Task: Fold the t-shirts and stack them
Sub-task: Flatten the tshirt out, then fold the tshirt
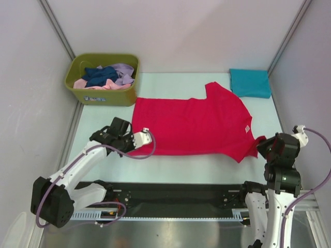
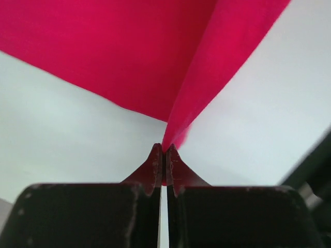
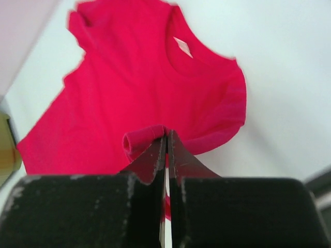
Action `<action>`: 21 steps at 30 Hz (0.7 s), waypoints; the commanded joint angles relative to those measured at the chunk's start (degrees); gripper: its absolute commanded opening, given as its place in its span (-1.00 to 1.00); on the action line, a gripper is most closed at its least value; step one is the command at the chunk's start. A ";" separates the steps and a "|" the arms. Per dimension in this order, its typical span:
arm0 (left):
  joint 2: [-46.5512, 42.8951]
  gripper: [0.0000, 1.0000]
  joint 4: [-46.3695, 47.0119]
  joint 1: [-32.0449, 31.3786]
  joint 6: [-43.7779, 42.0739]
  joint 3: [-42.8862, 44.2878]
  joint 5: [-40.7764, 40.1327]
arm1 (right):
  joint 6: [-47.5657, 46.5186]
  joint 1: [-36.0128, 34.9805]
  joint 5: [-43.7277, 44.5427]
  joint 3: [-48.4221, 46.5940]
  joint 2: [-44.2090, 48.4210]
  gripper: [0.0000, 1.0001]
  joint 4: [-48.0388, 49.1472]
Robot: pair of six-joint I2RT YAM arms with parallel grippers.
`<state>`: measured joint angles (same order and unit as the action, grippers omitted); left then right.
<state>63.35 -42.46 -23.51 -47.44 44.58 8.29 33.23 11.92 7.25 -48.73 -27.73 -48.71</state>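
Observation:
A bright red t-shirt (image 1: pixel 194 124) lies spread across the middle of the table, neck to the right. My left gripper (image 2: pixel 164 150) is shut on its near-left hem corner, which rises off the table as a taut fold (image 2: pixel 207 77). My right gripper (image 3: pixel 167 135) is shut on the near-right sleeve edge, curled over a fingertip (image 3: pixel 150 155). A folded teal t-shirt (image 1: pixel 250 82) rests at the back right. Navy, pink and lavender t-shirts (image 1: pixel 106 76) are heaped in the bin.
An olive-green plastic bin (image 1: pixel 102 95) stands at the back left, touching the red shirt's far-left corner. White walls close in the table on three sides. A black rail (image 1: pixel 170 199) runs along the near edge between the arm bases.

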 commanded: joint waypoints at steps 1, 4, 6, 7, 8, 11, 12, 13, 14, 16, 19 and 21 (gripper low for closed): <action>-4.54 -0.99 -9.21 -0.40 -0.01 -2.74 2.25 | 7.19 0.29 5.06 1.35 2.14 -1.00 -7.98; -6.22 -0.99 -11.16 -0.40 -0.20 -4.85 1.38 | 6.85 0.29 2.53 4.16 2.68 -1.00 -4.83; -5.88 -0.99 -8.36 -0.40 0.59 -5.12 1.11 | 6.67 0.29 -0.55 7.15 0.75 -1.00 1.04; -5.09 -1.00 -7.39 -0.40 1.73 -4.68 1.11 | 6.67 0.29 -4.05 8.38 -0.13 -1.00 3.86; -2.12 -0.99 -5.90 -0.40 2.17 -2.93 1.11 | 7.19 0.29 -4.60 9.95 -1.27 -1.00 7.19; 5.69 -1.00 -2.30 0.48 4.28 2.24 0.41 | 6.94 0.29 -5.14 11.02 -8.99 -1.00 15.01; 7.64 -0.99 -1.32 1.35 5.33 3.83 0.32 | 5.28 0.29 -4.53 11.02 -13.28 -1.00 16.87; 10.10 -0.99 -0.70 1.62 5.69 5.59 0.23 | 4.04 0.21 -4.43 10.85 -16.10 -1.00 18.81; 12.21 -0.99 0.35 1.97 6.13 8.91 -0.12 | 2.55 0.21 -4.78 10.50 -18.57 -1.00 23.26; 18.02 -0.99 1.23 2.76 7.01 12.01 -0.73 | -1.83 0.21 -6.70 8.75 -25.84 -1.00 27.51; 23.30 -0.99 2.90 3.64 6.84 15.80 -1.70 | -5.36 0.03 -9.69 5.33 -34.64 -1.00 33.31; 26.80 -0.99 3.87 4.17 6.31 17.99 -2.14 | -8.88 -0.32 -11.28 3.30 -39.23 -1.00 34.82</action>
<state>87.13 -40.99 -20.23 -41.85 59.27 7.27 31.14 11.94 -0.30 -40.45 -62.59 -23.70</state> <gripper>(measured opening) 0.014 0.012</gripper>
